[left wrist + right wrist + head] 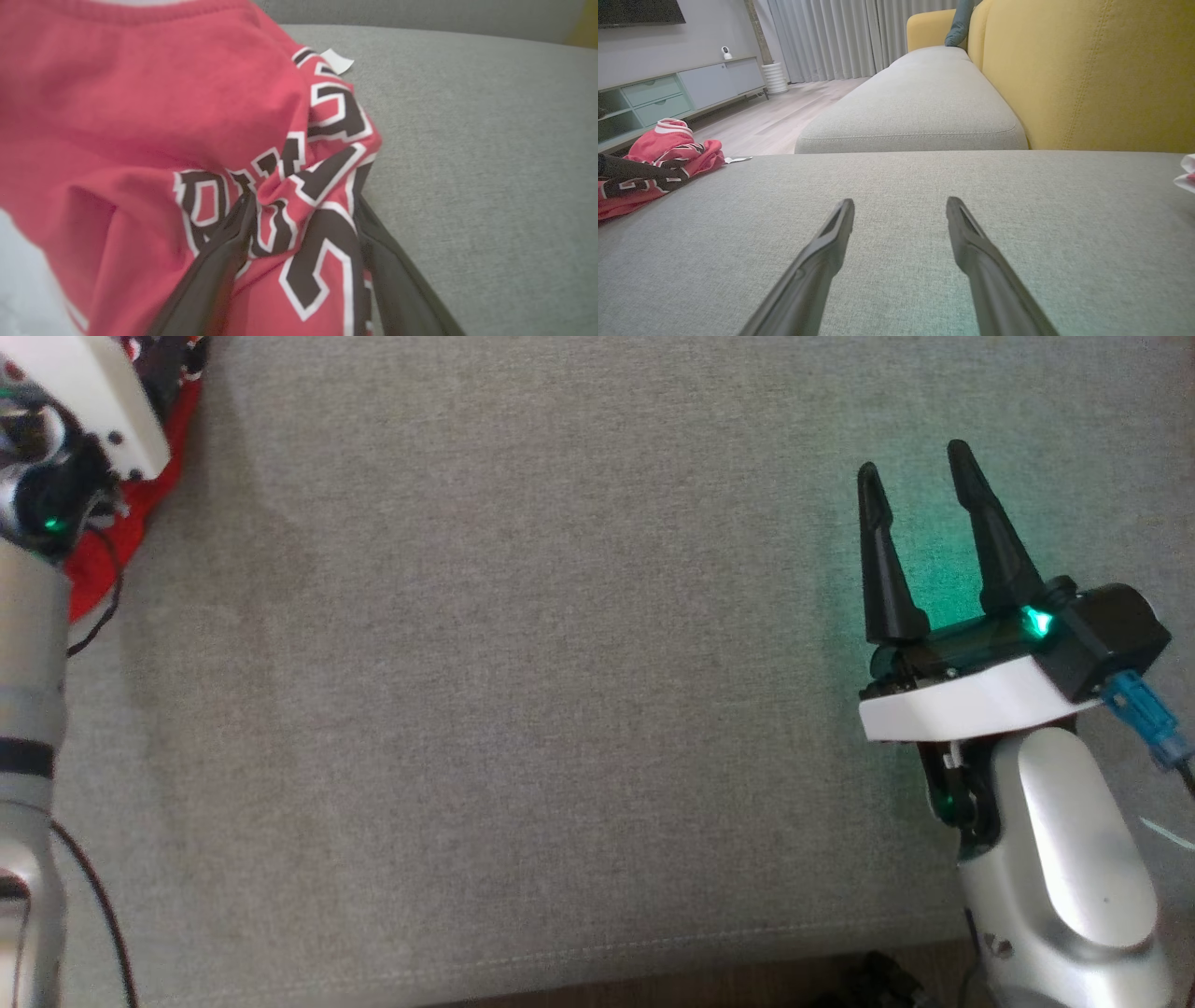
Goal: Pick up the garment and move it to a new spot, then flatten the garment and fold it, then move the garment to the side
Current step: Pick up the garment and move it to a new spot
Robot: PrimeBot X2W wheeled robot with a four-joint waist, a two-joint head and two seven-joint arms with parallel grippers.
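The garment (140, 102) is a crumpled red jersey with black-and-white lettering and a small white care label (337, 59). It lies bunched at the far left of the grey sofa seat (523, 691), and a red strip of the garment (103, 560) peeks out under my left wrist. My left gripper (306, 200) is open, its two dark fingers pressed into the cloth with a lettered fold between them. My right gripper (913, 462) hovers open over bare cushion at the right, far from the garment (658, 158), with nothing between its fingers (971, 242).
A yellow sofa back (1087, 70) rises beyond the seat, and a second grey cushion (915, 102) continues past it. A small white-and-red piece (1186, 172) pokes in at the right edge. The seat's front seam (560, 957) runs along the bottom; a low cabinet (668, 93) stands across the floor.
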